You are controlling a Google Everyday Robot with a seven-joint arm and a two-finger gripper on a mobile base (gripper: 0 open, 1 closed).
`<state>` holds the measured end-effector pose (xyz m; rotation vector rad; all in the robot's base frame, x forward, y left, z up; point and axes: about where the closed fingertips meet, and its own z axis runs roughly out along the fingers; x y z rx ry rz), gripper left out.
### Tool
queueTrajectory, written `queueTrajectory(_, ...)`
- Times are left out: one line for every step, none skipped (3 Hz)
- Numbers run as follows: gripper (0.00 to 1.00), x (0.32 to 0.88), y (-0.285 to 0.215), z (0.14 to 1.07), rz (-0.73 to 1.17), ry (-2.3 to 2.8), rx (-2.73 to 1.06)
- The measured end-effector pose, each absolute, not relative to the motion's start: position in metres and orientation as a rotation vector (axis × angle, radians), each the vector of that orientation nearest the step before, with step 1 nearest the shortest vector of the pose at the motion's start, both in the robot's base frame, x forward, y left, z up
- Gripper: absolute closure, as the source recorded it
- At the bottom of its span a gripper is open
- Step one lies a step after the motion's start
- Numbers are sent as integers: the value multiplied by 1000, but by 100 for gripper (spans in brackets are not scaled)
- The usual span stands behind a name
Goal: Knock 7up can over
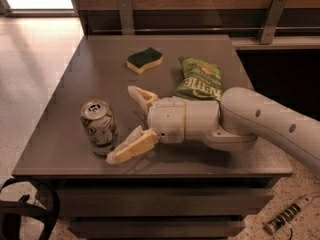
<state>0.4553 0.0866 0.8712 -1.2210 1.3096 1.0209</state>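
The 7up can [99,127] stands upright near the front left of the grey table [75,84]. It is silver-white with green markings and a pull-tab top. My gripper [122,124] comes in from the right on a white arm and is open. Its near finger [130,146] lies low by the can's base, touching or almost touching it. Its far finger [140,95] points to the back left, apart from the can.
A green and yellow sponge [144,60] lies at the back middle of the table. A green chip bag [200,78] lies right of it, just behind my arm. The table's front edge is close to the can. A power strip [285,216] lies on the floor at the right.
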Motion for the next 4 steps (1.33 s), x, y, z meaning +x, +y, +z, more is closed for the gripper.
queueTrajectory(16,454,99,867,1060,1280,-1196)
queueTrajectory(40,451,109,866,1080,1246,-1192)
queueTrajectory(62,450,111,867,1083,1241,-1195)
queueTrajectory(86,449,113,867,1085,1238,-1199)
